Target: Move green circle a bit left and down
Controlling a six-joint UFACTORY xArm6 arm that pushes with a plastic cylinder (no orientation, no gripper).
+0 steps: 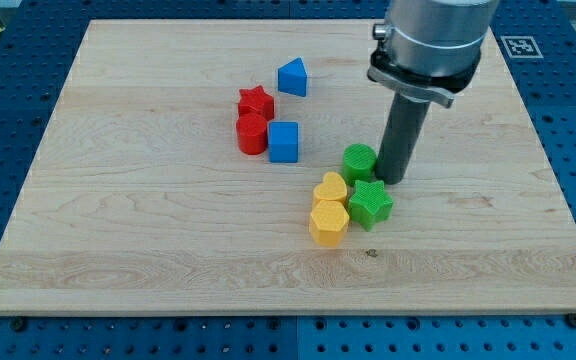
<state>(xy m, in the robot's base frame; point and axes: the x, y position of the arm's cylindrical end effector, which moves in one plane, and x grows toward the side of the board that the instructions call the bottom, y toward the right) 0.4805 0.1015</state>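
Observation:
The green circle (pixel 359 162) is a short green cylinder near the middle of the wooden board (pixel 148 230). My tip (pixel 395 179) stands just to its right, touching or almost touching its side. A green star (pixel 370 203) lies directly below the circle and just below-left of my tip. A yellow heart (pixel 330 188) sits at the circle's lower left, with a yellow hexagon (pixel 328 223) below it.
A red star (pixel 256 101) and a red cylinder (pixel 252 133) stand at the upper left of the group, with a blue cube (pixel 283 142) beside them. A blue triangular block (pixel 292 77) lies nearer the view's top. The arm's grey body (pixel 430 40) hangs over the upper right.

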